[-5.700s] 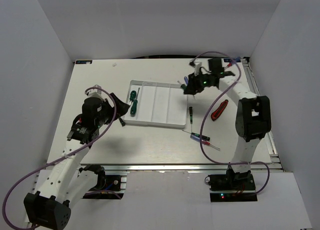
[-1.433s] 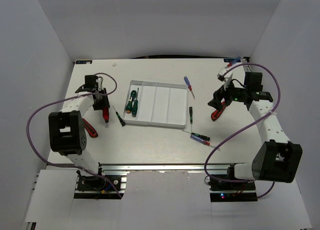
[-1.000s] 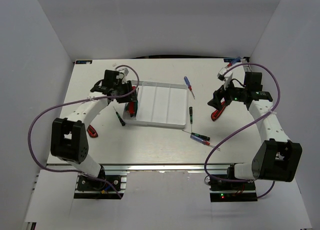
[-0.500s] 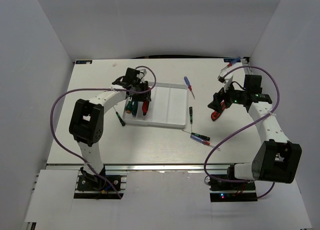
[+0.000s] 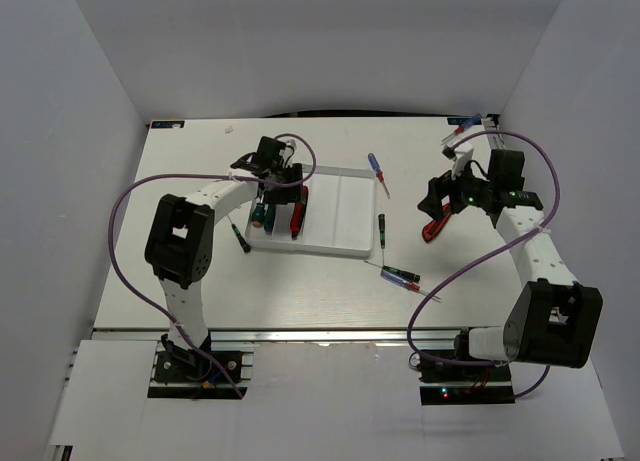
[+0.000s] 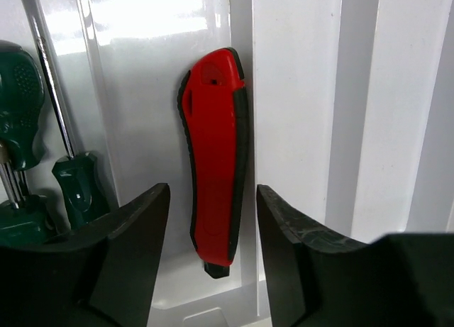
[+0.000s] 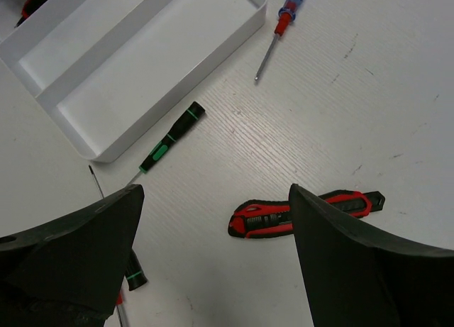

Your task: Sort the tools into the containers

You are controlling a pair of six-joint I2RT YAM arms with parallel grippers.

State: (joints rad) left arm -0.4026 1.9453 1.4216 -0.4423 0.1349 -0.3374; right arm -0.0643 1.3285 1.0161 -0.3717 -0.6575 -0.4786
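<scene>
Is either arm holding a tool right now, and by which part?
Nothing is held. The left gripper is open, clear of the red tool lying in the tray. The right gripper is open above the table.

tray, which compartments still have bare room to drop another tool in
The two right compartments are bare, between the red-and-black tool in the second compartment and the right wall of the tray. The leftmost is crowded with green screwdrivers. Just outside that wall lies a green-banded driver.
</scene>
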